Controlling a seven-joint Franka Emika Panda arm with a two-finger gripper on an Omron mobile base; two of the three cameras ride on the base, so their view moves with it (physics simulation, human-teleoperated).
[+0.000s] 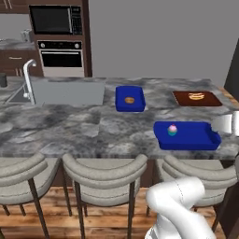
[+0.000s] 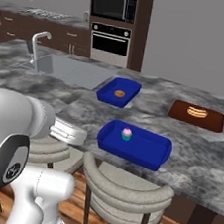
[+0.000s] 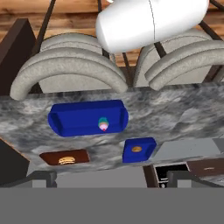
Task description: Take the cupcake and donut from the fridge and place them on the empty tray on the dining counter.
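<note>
Left base view first: the cupcake (image 1: 172, 130) is seen sitting inside the wide blue tray (image 1: 205, 140) at lower right of the frame, on the marbled tabletop (image 1: 70, 126). Toward the top middle, a smaller blue tray (image 1: 122, 103) holds a brown round pastry (image 1: 130, 100), and a flat brown tray (image 1: 186, 101) with a hot dog (image 1: 196, 96) is spotted at upper right. Grey stools (image 1: 105, 170) are lined up along the bottom. Hand view: the end effector (image 3: 112, 181) is shown with its tips spread wide, nothing gripped.

The cupcake (image 3: 103, 124) sits in the tray (image 3: 70, 119) on the dining counter (image 3: 175, 113), ahead of the pincer (image 3: 107, 178).
</note>
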